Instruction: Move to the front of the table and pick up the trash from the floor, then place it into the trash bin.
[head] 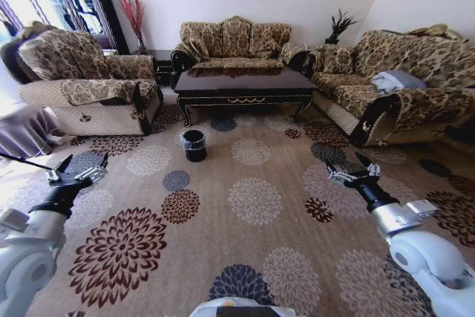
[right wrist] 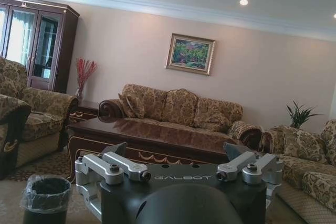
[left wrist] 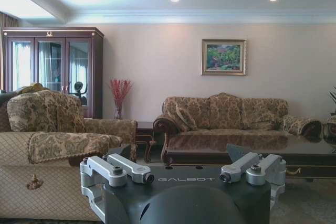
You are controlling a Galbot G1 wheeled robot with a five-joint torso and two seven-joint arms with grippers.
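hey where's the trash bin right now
In the head view, the trash bin stands on the patterned carpet, just in front of the table's left end.

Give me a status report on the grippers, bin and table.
Left gripper and right gripper open, empty, held high over the carpet. Trash bin upright before the table. No trash spotted. Path ahead clear.

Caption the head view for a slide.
Both grippers, left and right, open above floral carpet; trash bin before the table.
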